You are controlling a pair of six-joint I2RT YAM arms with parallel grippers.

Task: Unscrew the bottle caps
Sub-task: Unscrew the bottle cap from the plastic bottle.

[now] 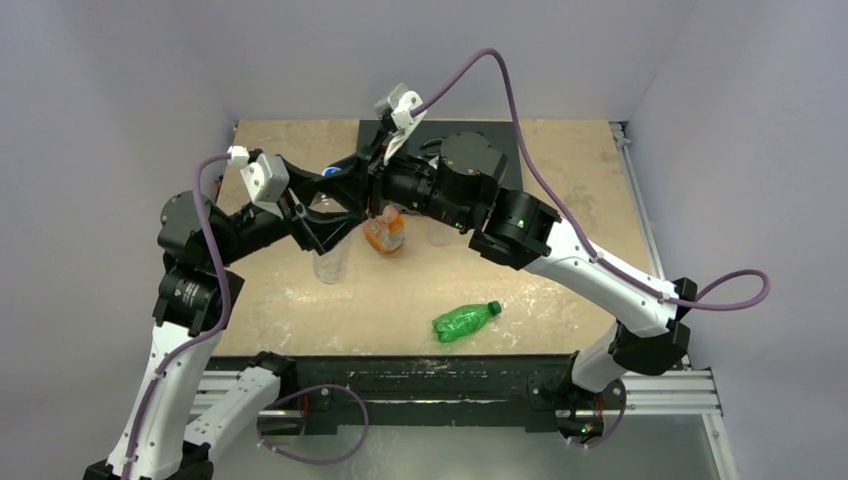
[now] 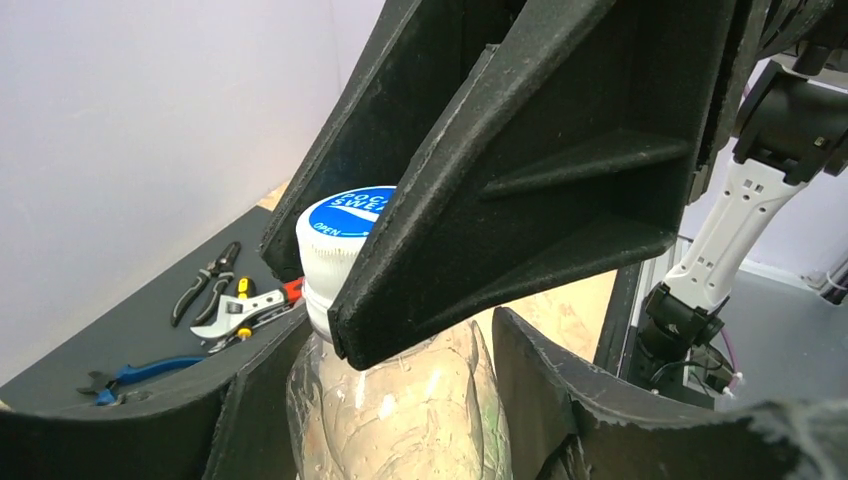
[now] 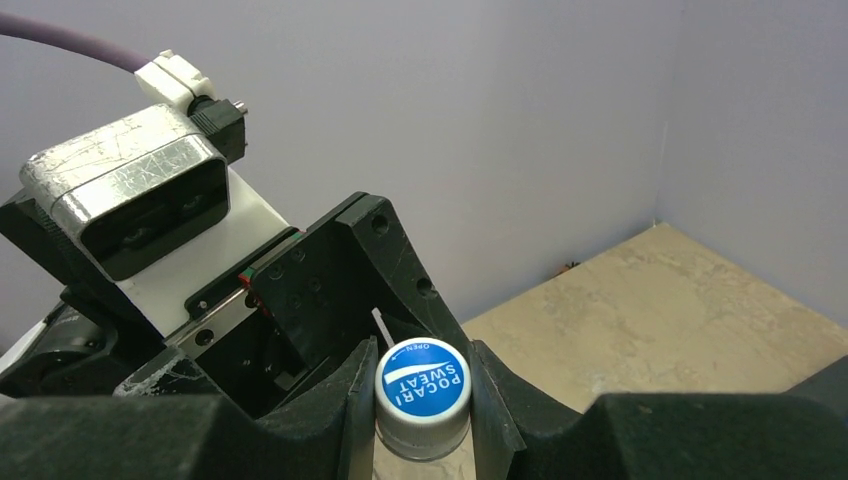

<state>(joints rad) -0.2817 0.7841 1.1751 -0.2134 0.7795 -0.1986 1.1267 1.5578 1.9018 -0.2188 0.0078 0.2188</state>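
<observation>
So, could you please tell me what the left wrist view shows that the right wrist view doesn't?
Only the left wrist view: the clear bottle body with the left gripper around it, and the pliers, wrench and blue cutters on a dark mat.
Only the right wrist view: the cap from above with its print whole, and a silver box with a purple cable.
Both: the blue-topped white cap, clamped by the right gripper.

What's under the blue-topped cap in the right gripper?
A clear crinkled bottle, with the left gripper around it. The cap hides its mouth; its base is out of view.
</observation>
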